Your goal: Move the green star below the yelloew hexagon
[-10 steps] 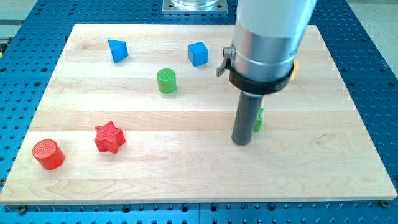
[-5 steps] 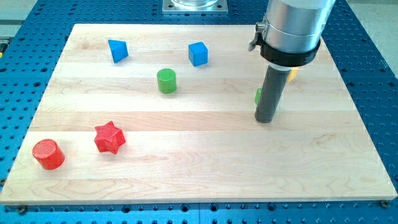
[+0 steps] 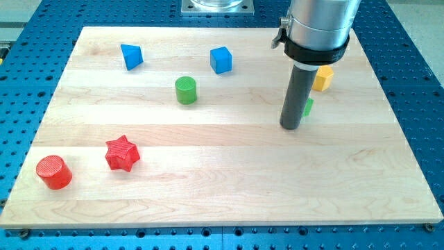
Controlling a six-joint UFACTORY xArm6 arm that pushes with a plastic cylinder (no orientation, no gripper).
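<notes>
The green star (image 3: 308, 107) is mostly hidden behind my rod; only a small green edge shows at the rod's right side. The yellow hexagon (image 3: 322, 78) sits just above and to the right of it, near the board's upper right, just below the arm's collar. My tip (image 3: 291, 127) rests on the board just left of and slightly below the green star, touching or nearly touching it.
A wooden board (image 3: 208, 201) lies on a blue perforated table. A blue triangular block (image 3: 131, 56) and a blue cube (image 3: 220, 60) sit near the top. A green cylinder (image 3: 185, 90) is at centre-left. A red star (image 3: 122, 153) and a red cylinder (image 3: 54, 172) are at lower left.
My tip moved up and right from the board's middle, then slightly back left. The green star went up and right with it and now lies just below the yellow hexagon.
</notes>
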